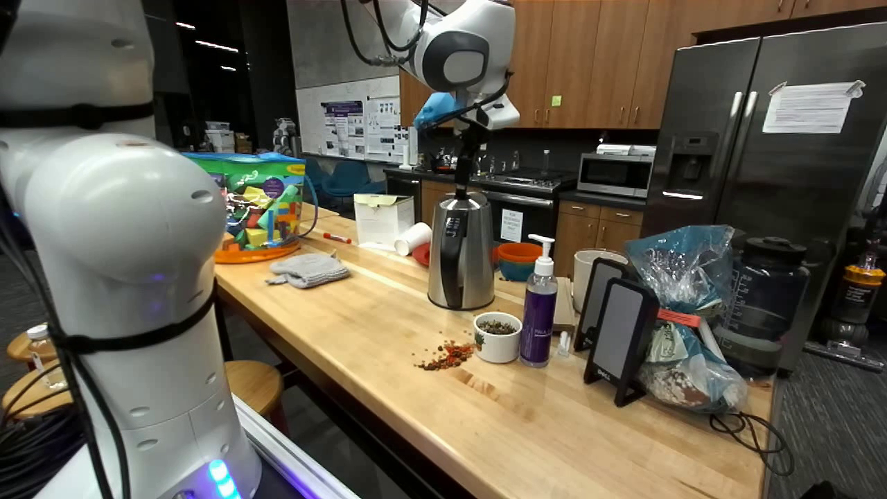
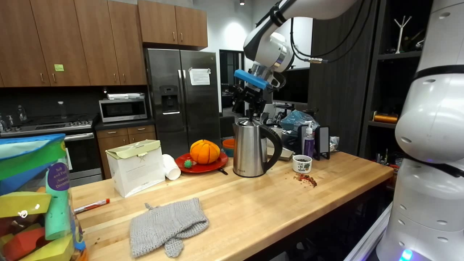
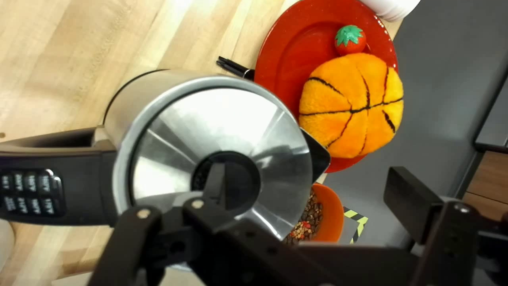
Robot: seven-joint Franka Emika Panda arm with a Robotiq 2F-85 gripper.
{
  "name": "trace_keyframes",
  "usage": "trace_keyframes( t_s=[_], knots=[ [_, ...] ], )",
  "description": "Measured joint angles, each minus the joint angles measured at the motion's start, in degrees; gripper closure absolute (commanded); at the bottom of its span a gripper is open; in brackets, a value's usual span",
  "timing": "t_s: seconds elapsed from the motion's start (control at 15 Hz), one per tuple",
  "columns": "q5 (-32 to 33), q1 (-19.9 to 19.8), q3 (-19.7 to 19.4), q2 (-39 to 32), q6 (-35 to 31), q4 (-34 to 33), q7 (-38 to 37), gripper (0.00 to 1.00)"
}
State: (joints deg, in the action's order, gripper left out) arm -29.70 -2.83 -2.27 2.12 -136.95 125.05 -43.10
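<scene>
Wrist view alone shows brown pieces [image 3: 313,212] in the orange bowl [image 3: 334,218]; there, the wide-spread gripper [image 3: 308,184] partly hides the kettle [image 3: 222,123].

kettle [image 2: 248,152] blocks way below claw [image 3: 313,190]; red plate [image 3: 293,55] crowds spout [image 3: 317,155]; room between kettle and mitt [image 2: 165,224].

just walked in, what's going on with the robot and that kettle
The robot's gripper is open over a steel kettle, one finger over the black center of its lid; whether it touches is unclear. The kettle is not gripped and stands upright on the wooden counter, beside a red plate with an orange plush toy.
</scene>
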Motion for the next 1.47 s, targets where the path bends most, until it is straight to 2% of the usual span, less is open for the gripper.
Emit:
trace_keyframes(
  t_s=[0.67,1.13,1.33,1.47],
  knots=[
    [1.05,-0.34,0.0,5.65,-0.68,0.83,0.0,0.0],
    [3.48,-1.78,-0.08,12.86,-3.83,6.78,0.31,0.0],
    [3.2,-1.81,-0.42,17.36,-5.72,10.28,3.85,0.0],
    [2.63,-1.73,-0.63,20.64,-7.65,12.91,8.85,0.0]
  ],
)
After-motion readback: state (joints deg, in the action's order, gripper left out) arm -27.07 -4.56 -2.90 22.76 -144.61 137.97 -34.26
